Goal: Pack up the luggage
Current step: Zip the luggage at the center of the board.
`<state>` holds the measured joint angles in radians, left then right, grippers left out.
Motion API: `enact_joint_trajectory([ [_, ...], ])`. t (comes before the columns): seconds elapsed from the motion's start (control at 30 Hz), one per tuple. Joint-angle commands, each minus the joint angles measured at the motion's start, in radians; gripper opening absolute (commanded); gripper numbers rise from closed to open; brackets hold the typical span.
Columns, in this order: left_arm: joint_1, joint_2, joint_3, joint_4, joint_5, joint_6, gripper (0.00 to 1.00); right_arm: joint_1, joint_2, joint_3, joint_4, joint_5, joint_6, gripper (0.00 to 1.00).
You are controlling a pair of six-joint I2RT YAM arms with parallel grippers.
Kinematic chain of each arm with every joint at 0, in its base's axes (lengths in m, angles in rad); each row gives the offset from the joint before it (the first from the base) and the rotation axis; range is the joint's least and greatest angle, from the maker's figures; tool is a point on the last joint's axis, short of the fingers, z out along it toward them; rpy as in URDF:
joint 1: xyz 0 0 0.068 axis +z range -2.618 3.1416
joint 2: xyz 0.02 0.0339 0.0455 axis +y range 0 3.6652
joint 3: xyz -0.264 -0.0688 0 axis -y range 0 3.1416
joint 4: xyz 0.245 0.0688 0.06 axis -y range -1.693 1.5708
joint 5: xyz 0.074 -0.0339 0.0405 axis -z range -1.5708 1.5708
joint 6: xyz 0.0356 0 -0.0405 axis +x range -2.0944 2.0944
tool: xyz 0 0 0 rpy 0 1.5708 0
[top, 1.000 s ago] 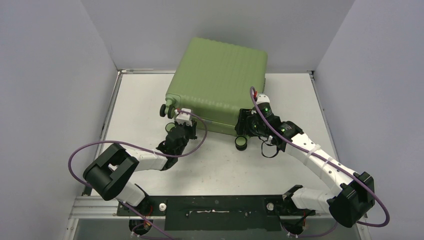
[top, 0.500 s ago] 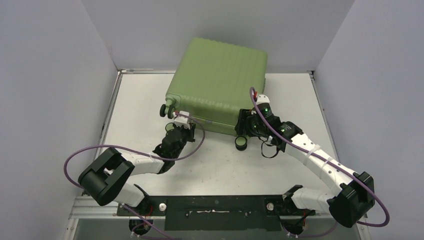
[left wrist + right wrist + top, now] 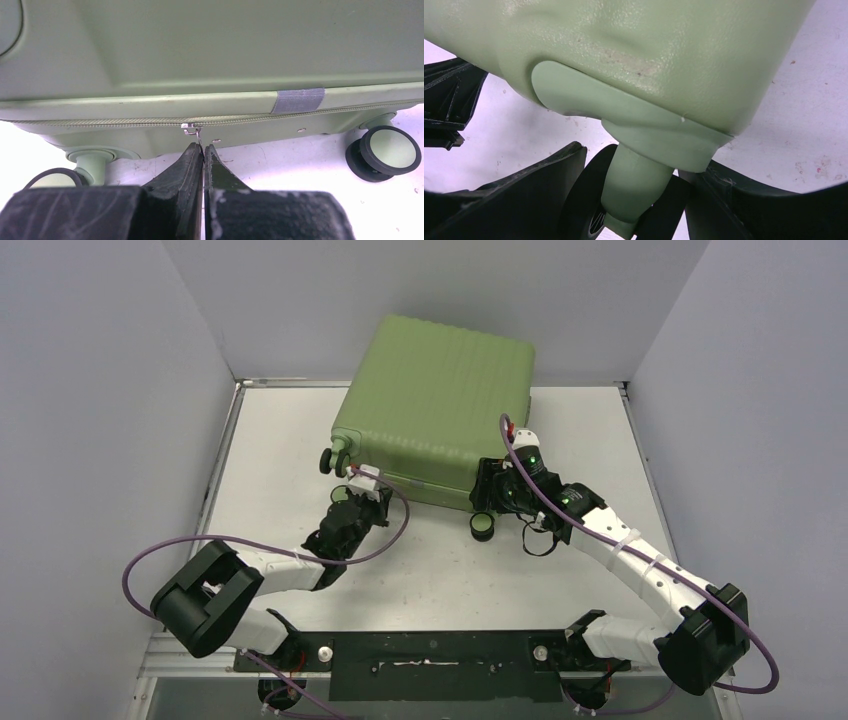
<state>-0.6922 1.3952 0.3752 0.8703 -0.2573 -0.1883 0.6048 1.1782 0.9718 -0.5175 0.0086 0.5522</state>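
A closed green suitcase [image 3: 440,400] lies flat at the far middle of the tabletop [image 3: 440,570], its wheels toward the arms. The left arm's jaws are pinched tight on the zipper pull [image 3: 191,130] along its near edge. The right arm's jaws, partly spread, clasp a black wheel [image 3: 591,197] at the near right corner.

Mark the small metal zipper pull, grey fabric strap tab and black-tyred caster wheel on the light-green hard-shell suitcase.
small metal zipper pull [image 3: 191,129]: left wrist view, on its slider end.
grey fabric strap tab [image 3: 298,100]: left wrist view, its middle.
black-tyred caster wheel [image 3: 391,152]: left wrist view, its pale-green hub face.
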Motion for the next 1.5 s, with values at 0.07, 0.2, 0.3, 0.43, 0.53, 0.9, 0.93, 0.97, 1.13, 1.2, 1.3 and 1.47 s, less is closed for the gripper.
enact_joint_trajectory([
  [0.07, -0.075, 0.023, 0.045, -0.007, 0.142, 0.015, 0.00, 0.041, -0.026, 0.035, 0.157, -0.118, 0.017, 0.00],
  [0.2, -0.109, 0.041, 0.062, -0.012, 0.151, 0.027, 0.00, 0.045, -0.026, 0.038, 0.155, -0.116, 0.019, 0.00],
  [0.3, -0.130, 0.054, 0.074, -0.015, 0.167, 0.030, 0.00, 0.047, -0.026, 0.040, 0.154, -0.115, 0.020, 0.00],
  [0.43, -0.169, 0.074, 0.094, -0.017, 0.193, 0.041, 0.00, 0.052, -0.028, 0.044, 0.154, -0.113, 0.026, 0.00],
  [0.53, -0.205, 0.090, 0.112, -0.016, 0.210, 0.051, 0.00, 0.057, -0.029, 0.047, 0.154, -0.109, 0.030, 0.00],
  [0.9, -0.307, 0.158, 0.195, -0.001, 0.257, 0.055, 0.00, 0.072, -0.051, 0.060, 0.149, -0.070, 0.046, 0.00],
  [0.93, -0.315, 0.167, 0.207, 0.000, 0.257, 0.057, 0.00, 0.072, -0.053, 0.063, 0.149, -0.067, 0.047, 0.00],
  [0.97, -0.323, 0.174, 0.218, 0.001, 0.257, 0.059, 0.00, 0.072, -0.054, 0.066, 0.148, -0.067, 0.049, 0.00],
  [1.13, -0.359, 0.215, 0.273, -0.004, 0.295, 0.068, 0.00, 0.078, -0.052, 0.072, 0.151, -0.072, 0.059, 0.00],
  [1.2, -0.373, 0.233, 0.291, -0.002, 0.305, 0.070, 0.00, 0.078, -0.052, 0.069, 0.154, -0.074, 0.065, 0.00],
  [1.3, -0.394, 0.255, 0.310, 0.003, 0.315, 0.070, 0.00, 0.078, -0.053, 0.058, 0.160, -0.075, 0.073, 0.00],
  [1.47, -0.423, 0.293, 0.341, 0.020, 0.333, 0.069, 0.00, 0.080, -0.052, 0.045, 0.170, -0.072, 0.091, 0.00],
])
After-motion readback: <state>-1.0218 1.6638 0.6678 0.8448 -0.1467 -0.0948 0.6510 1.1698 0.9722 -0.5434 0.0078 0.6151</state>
